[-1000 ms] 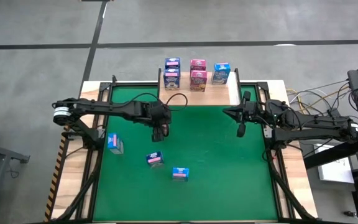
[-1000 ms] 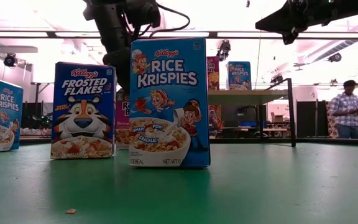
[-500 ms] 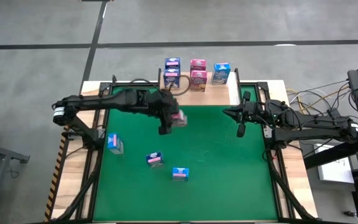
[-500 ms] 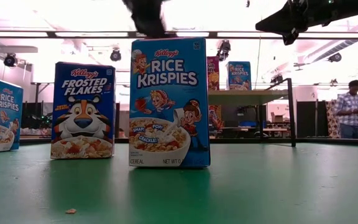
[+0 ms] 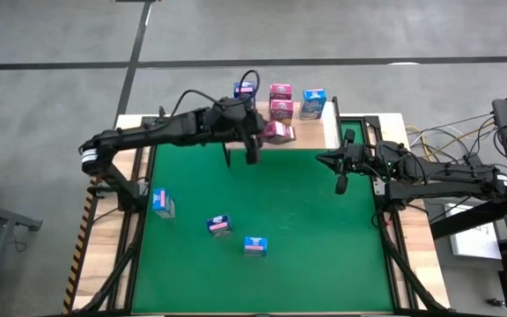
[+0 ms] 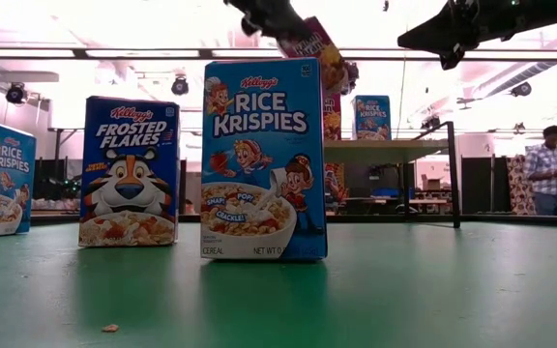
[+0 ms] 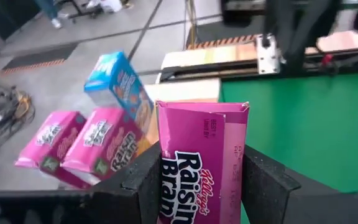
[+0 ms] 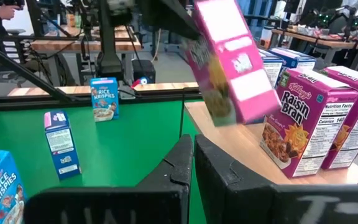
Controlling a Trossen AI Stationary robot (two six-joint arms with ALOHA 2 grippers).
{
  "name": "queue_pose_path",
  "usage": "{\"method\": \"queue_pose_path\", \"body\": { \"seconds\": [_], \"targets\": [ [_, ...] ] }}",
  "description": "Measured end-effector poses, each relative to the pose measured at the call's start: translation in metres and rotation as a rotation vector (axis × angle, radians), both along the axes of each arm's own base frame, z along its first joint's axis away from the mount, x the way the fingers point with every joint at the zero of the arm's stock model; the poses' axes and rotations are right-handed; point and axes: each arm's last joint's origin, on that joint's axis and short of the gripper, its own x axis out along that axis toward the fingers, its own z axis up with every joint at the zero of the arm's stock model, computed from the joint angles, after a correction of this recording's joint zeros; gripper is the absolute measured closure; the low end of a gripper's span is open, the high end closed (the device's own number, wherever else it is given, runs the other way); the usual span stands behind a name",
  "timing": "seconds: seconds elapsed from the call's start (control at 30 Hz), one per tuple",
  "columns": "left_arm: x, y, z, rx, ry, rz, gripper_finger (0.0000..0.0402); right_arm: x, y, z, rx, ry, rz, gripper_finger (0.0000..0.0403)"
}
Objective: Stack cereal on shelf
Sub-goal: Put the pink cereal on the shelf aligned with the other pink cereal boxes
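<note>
Left claw (image 7: 201, 186) gripping pink cereal box (image 7: 202, 163), above shelf (image 5: 331, 132)

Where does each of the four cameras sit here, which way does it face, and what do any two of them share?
High view: overhead, facing straight down on the green table; both arms show.
Low view: at tabletop level, facing across into the room; the arms enter from above, behind a Rice Krispies box.
Left wrist view: on the left arm, facing past the left gripper, which holds the Raisin Bran box.
Right wrist view: on the right arm, facing past the shut right gripper toward the shelf.
Shared: both wrist views show the carried Raisin Bran box.
</note>
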Motion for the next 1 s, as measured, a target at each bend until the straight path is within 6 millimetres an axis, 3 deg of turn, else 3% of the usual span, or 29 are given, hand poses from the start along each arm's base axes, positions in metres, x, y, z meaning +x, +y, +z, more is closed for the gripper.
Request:
{"method": "queue_pose_path", "body": {
  "seconds": [0.27, 0.7, 1.0],
  "targets": [
    [0.016, 0.013, -0.028, -0.050, 0.083, 0.024, 0.0242, 0.000, 0.000, 0.000, 0.000, 0.002, 0.000, 0.0394],
    [0.015, 0.026, -0.032, -0.054, 0.097, 0.061, 0.0239, 0.000, 0.000, 0.000, 0.000, 0.002, 0.000, 0.0394],
    [0.015, 0.029, -0.031, -0.058, 0.088, 0.072, 0.0202, 0.000, 0.000, 0.000, 0.000, 0.002, 0.000, 0.0394]
  ]
}}
